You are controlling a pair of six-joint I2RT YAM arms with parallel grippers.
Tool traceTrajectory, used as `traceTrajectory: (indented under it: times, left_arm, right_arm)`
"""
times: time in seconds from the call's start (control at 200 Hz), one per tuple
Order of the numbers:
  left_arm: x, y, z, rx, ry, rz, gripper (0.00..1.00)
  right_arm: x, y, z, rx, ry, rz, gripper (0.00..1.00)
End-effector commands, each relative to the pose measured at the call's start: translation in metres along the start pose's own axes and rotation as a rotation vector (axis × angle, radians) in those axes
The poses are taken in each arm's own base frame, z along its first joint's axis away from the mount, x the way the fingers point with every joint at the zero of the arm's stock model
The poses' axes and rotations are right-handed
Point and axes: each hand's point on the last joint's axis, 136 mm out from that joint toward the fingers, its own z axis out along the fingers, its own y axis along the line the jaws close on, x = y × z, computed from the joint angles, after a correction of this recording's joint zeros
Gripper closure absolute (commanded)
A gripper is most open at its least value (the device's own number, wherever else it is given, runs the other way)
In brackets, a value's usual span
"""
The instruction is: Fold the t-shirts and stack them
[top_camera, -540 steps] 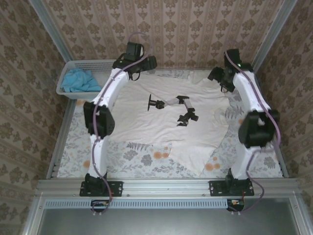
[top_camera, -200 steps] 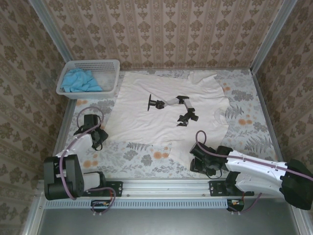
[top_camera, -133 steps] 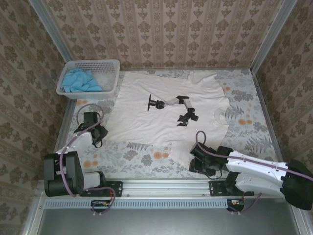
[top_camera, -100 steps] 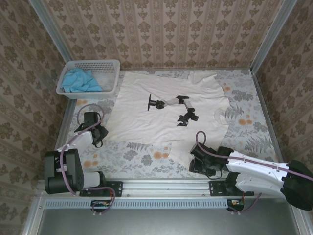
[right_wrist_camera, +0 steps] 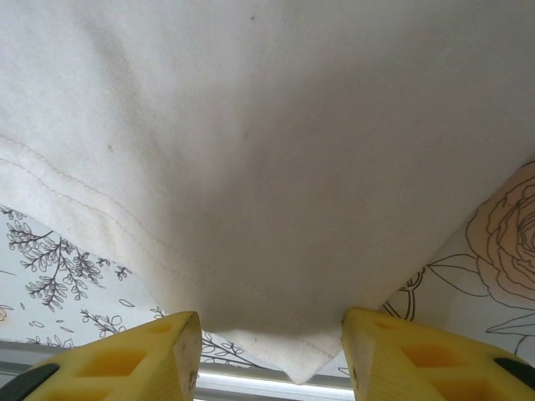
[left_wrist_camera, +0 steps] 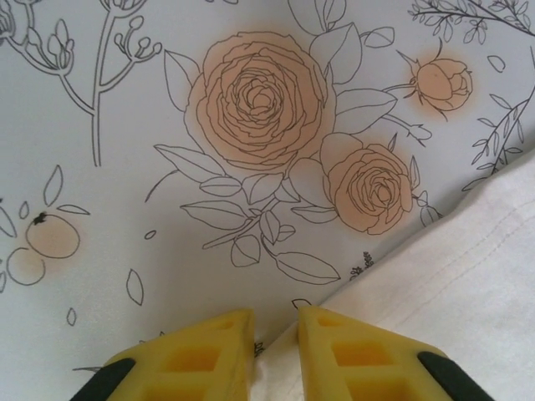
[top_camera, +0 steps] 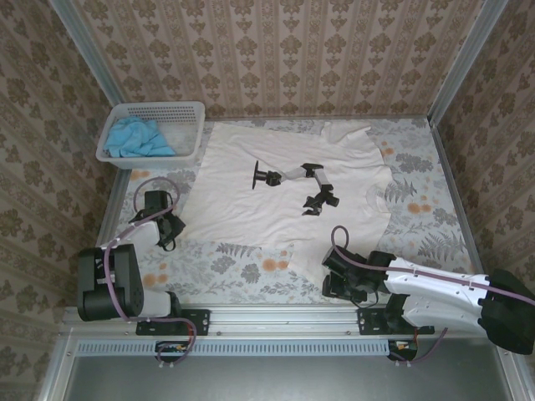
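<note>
Shirt (top_camera: pixel 284 188) lies flat, collar to the right; left jaws nearly closed on its hem, right jaws apart.

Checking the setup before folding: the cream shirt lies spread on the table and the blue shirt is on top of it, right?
Not quite. The cream shirt is spread on the table, but the blue shirt sits in the white basket at the far left, as the top view shows.
</note>
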Motion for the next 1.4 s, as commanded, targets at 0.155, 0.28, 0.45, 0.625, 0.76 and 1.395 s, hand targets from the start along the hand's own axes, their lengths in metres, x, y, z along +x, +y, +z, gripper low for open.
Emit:
traceTrajectory:
  times: [0.155,0.28,0.45,0.625,0.76,1.395]
  left_arm:
    - [-0.004,-0.01,0.005,0.043,-0.006,0.02,0.92]
    - [-0.005,-0.012,0.004,0.049,-0.008,0.025,0.97]
    - [-0.005,-0.012,0.002,0.047,-0.014,0.035,1.0]
    - [-0.004,-0.012,-0.001,0.042,-0.023,0.047,1.0]
    - [-0.003,-0.013,-0.005,0.035,-0.035,0.064,1.0]
    - [0.03,0.002,-0.03,0.025,-0.036,0.1,1.0]
  right_arm:
    - [0.005,-0.016,-0.01,0.072,0.004,0.016,0.5]
    - [0.008,-0.014,-0.005,0.077,0.026,0.012,0.52]
    - [0.008,-0.014,0.003,0.1,0.027,0.009,0.55]
    - [0.004,-0.013,0.005,0.11,0.009,0.012,0.69]
    - [0.003,-0.016,0.004,0.117,0.0,0.017,0.8]
    - [-0.022,-0.03,-0.074,-0.011,-0.235,0.126,1.0]
